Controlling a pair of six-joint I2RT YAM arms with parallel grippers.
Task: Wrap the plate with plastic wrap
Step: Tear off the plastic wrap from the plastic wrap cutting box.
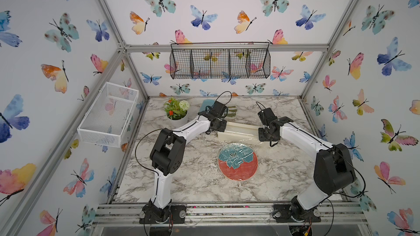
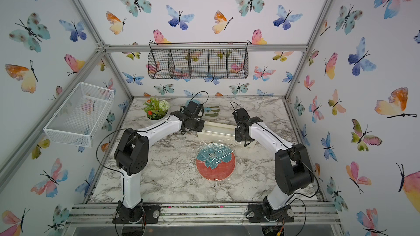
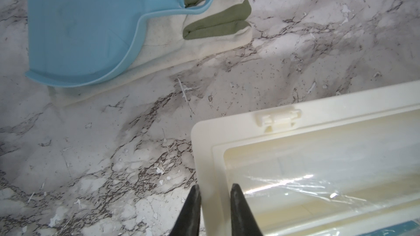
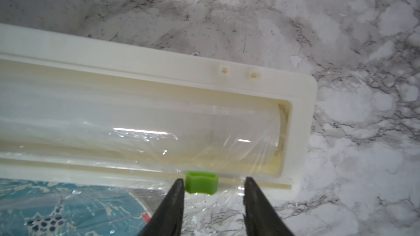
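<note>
Plate (image 1: 238,165) comes nearest, lying flat on the marble table (image 1: 181,178) between the two arm bases and rather toward the right arm's side. Plastic wrap (image 1: 237,153) lies over it as a crinkled sheet, running from the far rim of the plate back to the dispenser box (image 1: 236,130) just behind. In both top views the box's long axis runs across the table, from one gripper to the other.

At its right end, the right wrist view shows the green tab (image 4: 201,182) on the box's front edge, sitting between the fingers of the right gripper (image 4: 213,179). The jaws are part open around it. One finger is against the tab or nearly so, the other stands clear with film showing in the gap, so nothing is gripped yet. The tab is plainly the right arm's to take, and I judge its travel to lie along the box toward the left arm.

At the other end, the left gripper (image 3: 214,187) has its jaws drawn narrow across the box's end rim. It looks to be pinching the rim to steady the box, and the fingertips show low in the left wrist view, on either side of the rim.

Farther back lie a blue dustpan (image 3: 79,26) on a glove (image 3: 204,37), and a potted plant (image 1: 176,110), all well apart from the work.
</note>
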